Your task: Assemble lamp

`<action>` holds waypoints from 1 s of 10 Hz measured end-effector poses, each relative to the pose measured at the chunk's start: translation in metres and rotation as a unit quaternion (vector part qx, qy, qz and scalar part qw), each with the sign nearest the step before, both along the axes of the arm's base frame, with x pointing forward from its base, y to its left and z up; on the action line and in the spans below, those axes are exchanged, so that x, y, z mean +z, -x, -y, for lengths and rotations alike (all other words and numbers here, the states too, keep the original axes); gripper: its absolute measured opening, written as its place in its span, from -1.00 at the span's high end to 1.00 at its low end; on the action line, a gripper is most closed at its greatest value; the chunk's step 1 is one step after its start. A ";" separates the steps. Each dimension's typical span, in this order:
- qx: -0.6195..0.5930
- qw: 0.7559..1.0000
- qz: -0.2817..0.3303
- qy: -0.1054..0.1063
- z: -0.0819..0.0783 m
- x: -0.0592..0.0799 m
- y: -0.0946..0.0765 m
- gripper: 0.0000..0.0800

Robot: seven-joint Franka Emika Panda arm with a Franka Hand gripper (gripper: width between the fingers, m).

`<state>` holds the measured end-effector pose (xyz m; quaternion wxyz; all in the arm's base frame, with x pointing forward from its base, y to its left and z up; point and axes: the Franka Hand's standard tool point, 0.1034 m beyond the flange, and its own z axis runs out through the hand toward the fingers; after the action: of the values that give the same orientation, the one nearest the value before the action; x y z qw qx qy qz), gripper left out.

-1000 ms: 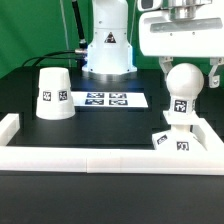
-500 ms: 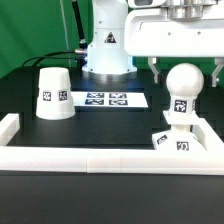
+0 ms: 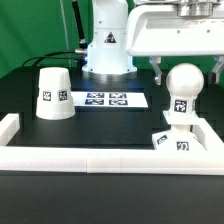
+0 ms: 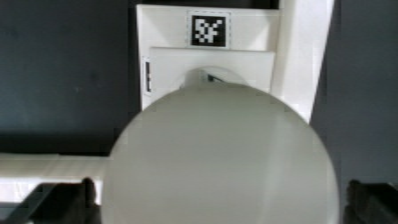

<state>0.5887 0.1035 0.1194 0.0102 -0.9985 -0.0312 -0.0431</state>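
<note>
We judge the bulb point(image 3: 183, 92) seated on the base point(image 3: 174, 142); our gripper point(image 3: 187, 68) hangs wide open, empty; next, close on the bulb to turn it further.

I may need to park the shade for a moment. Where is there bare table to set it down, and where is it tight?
Free: black tabletop between the marker board and the front rail, and between shade and bulb. Tight: the exterior view's right corner, where bulb and base sit under the open tool.

In the wrist view the bulb point(image 4: 222, 160) hides most of the base point(image 4: 210, 50), its lower edge cropped
</note>
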 end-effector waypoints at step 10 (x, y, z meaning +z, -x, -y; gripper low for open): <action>-0.005 1.000 -0.003 -0.001 0.000 -0.004 0.004 -0.44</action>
<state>0.5849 0.1031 0.1150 0.0109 -0.9988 -0.0261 -0.0399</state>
